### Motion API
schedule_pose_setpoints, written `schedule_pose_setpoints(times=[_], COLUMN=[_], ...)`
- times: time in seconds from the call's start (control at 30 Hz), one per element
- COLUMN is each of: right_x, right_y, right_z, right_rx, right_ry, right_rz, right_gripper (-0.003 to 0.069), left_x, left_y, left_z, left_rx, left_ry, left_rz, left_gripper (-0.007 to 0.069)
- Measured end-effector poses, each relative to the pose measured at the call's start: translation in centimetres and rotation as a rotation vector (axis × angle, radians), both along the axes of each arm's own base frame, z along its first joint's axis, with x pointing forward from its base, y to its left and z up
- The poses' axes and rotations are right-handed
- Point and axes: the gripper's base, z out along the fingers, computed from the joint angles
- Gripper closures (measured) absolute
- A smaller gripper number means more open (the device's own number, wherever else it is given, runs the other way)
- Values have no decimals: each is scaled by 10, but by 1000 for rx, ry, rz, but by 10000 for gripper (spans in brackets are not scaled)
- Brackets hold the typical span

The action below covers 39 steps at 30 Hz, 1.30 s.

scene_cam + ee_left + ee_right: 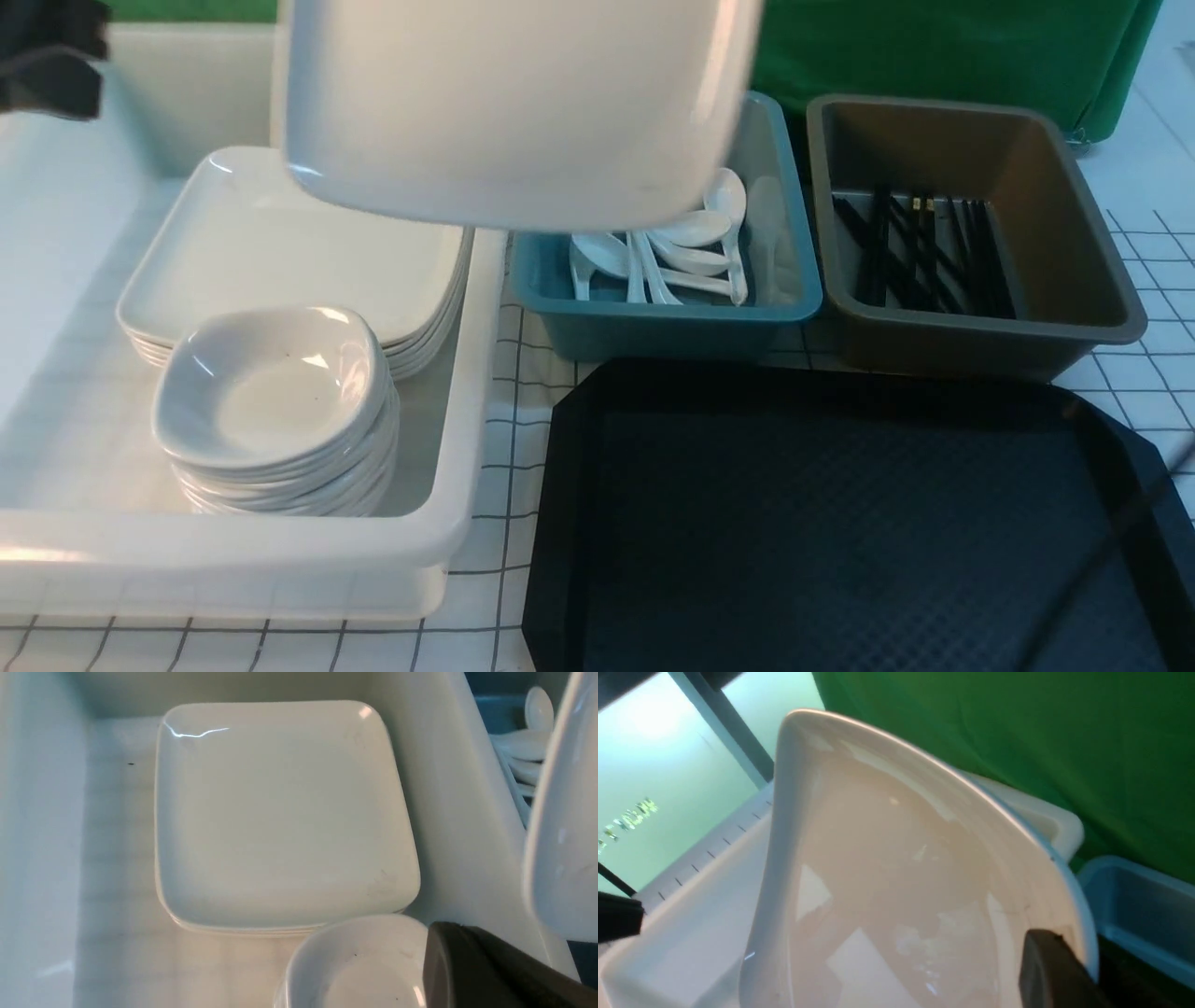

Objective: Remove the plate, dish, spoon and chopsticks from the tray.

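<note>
**Plate held aloft**

Front view: the plate point(513, 103) hangs at 12 o'clock, over the bin point(448, 523) at 8 o'clock; the tray point(840, 523) lies at 5 o'clock.
Left wrist view: the left hand point(472, 966) shows one finger beside the dishes point(355, 961); its opening cannot be told.
Right wrist view: the right hand point(1043, 963) clamps the plate's rim.

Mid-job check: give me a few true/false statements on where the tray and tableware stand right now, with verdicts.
1. Nothing lies on the visible part of the black tray. True.
2. The lifted plate rests on the plate stack. False: it hangs in the air, above the bins.
3. The spoons lie in the teal bin. True.
4. The chopsticks lie in the white bin. False: they are in the brown bin.
</note>
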Motion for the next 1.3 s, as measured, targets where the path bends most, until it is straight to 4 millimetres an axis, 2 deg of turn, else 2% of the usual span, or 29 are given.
schedule_pose_setpoints(times=[0.03, 0.07, 0.1, 0.17, 0.37, 0.5, 0.6, 0.67, 0.87, 1.0, 1.2, 1.3], right_x=[13, 13, 23, 28, 39, 42, 46, 51, 58, 59, 65, 66], right_y=[20, 24, 43, 63, 112, 136, 144, 148, 149, 151, 157, 157], right_z=[-11, -9, -20, -28, -64, -87, -101, -111, -121, -128, -153, -159], right_rx=[43, 56, 98, 138, 193, 181, 159, 137, 125, 119, 78, 52], right_ry=[6, -6, -13, -38, -69, -109, -137, -170, -195, -188, -148, -149], right_rz=[17, 19, 25, 30, 18, 13, -5, -27, -58, -59, -44, -42], right_gripper=[627, 627, 627, 627, 627, 627, 627, 627, 627, 627, 627, 622], left_x=[-1, -2, -4, -8, -22, -30, -32, -31, -26, -25, -24, -24], left_y=[8, 11, 18, 26, 42, 44, 42, 40, 39, 38, 37, 37], left_z=[1, 1, 2, 3, 10, 14, 11, 1, -14, -15, -14, -14], left_rx=[-36, -39, -52, -60, -47, -29, -37, -39, -44, -54, -47, -47], left_ry=[-2, -2, -3, -4, -25, -41, -35, -16, -33, -55, -63, -63], left_rz=[16, 24, 38, 65, 129, 134, 116, 84, 48, 29, 17, 17], left_gripper=[627, 627, 627, 627, 627, 627, 627, 627, 627, 627, 627, 627])
